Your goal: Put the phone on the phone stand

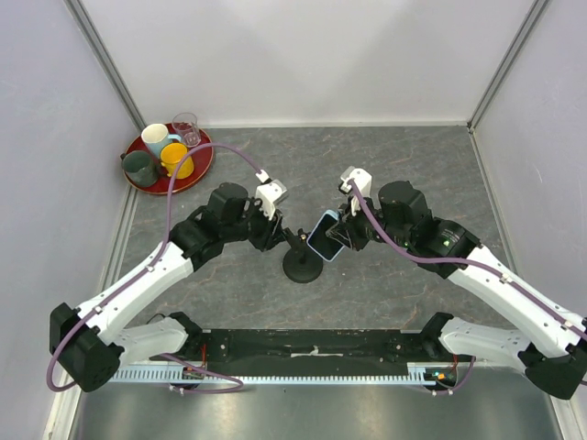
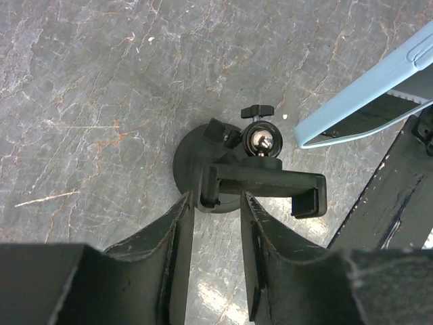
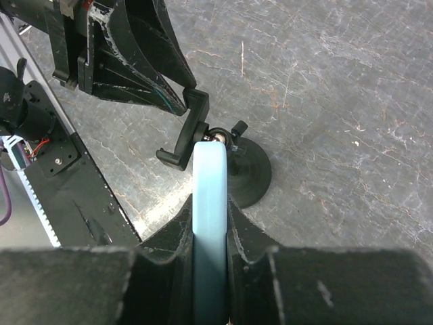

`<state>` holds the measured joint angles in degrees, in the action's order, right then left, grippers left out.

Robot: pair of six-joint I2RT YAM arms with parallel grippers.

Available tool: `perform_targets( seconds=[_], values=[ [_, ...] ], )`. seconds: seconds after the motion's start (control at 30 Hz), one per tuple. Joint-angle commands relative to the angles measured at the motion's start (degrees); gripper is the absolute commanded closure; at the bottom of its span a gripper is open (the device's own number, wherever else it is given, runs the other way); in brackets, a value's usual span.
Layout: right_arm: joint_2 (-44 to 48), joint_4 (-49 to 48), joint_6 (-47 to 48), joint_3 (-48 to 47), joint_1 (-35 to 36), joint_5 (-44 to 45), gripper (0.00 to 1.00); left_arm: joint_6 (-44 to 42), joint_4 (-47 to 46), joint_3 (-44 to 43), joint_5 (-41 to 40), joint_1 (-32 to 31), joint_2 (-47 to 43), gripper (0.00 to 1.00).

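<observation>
**Right arm.** You see the right gripper (image 3: 210, 213) pinching the phone (image 3: 210, 169) across its two flat faces. The light blue case edge is turned toward the wrist camera. The phone is held tilted above the table (image 1: 413, 165), with its far end just beside the cradle of the phone stand (image 1: 302, 266). In the left wrist view it is apart from the cradle and not seated in it.

**Stand.** It sits on its round base on the grey marbled surface, between the two arms.

**Left arm.** The left gripper (image 2: 215, 206) is at the cradle's other end, its fingers (image 2: 172, 237) spread apart. One lug of the cradle bar lies at the mouth of the gap, and you cannot tell whether either finger touches it.

**Background.** A red tray (image 1: 200, 176) of cups stands in the far left corner, well apart
</observation>
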<state>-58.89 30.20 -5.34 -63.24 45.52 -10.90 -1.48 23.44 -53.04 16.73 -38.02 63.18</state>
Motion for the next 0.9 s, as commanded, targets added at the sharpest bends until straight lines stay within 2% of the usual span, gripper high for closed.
perform_targets(
  seconds=[0.0,0.1,0.3,0.5,0.87],
  values=[
    [2.38,-3.48,0.24,-4.34,0.19,-2.29,1.0,2.53,1.86,-1.1,-2.04,-0.3,-2.36,0.6],
    [2.82,-2.69,0.95,-4.78,0.19,-2.55,1.0,2.36,2.31,-0.49,-4.24,-0.3,-3.32,0.66],
    [3.78,-3.82,0.77,-3.56,0.27,-3.69,1.0,2.88,-3.57,3.9,-5.65,-0.3,-5.95,0.67],
    [6.07,-6.29,-0.02,-0.13,0.19,-4.84,1.0,1.56,-12.98,12.07,-4.25,-0.3,-12.63,0.68],
    [6.51,-8.05,-0.02,1.36,0.19,-6.77,1.0,0.68,-16.67,12.17,-2.49,-0.3,-7.81,0.71]
  ],
)
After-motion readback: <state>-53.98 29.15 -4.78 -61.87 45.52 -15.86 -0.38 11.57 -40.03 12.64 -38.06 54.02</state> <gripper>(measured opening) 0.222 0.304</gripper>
